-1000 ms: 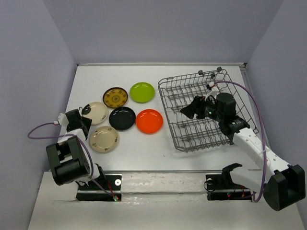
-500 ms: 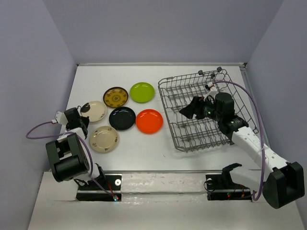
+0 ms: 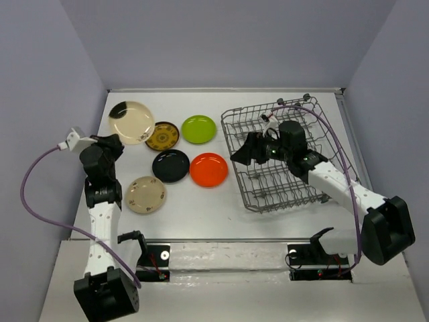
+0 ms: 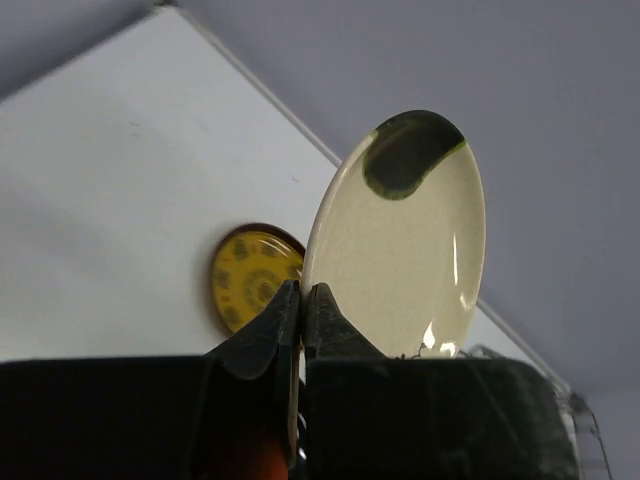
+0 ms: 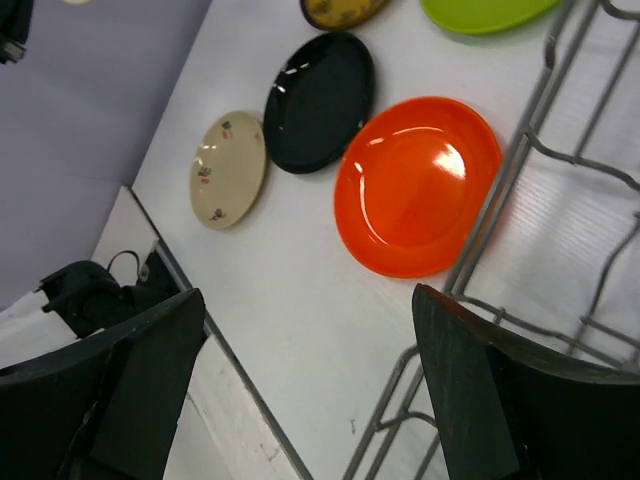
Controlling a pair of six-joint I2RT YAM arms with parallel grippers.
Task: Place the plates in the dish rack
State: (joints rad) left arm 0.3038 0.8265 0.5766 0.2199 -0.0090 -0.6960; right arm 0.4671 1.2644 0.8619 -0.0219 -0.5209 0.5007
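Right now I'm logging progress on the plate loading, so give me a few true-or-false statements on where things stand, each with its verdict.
1. The left gripper is shut on the rim of a cream round plastic plate with a dark patch, held up off the white table. True.
2. The grey wire dish rack has a plate in it. False: no plate shows in the rack.
3. The right gripper is open and holds nothing. True.
4. The glossy orange round plate stands between the rack's tines. False: it lies flat on the table, just outside the rack's left edge.
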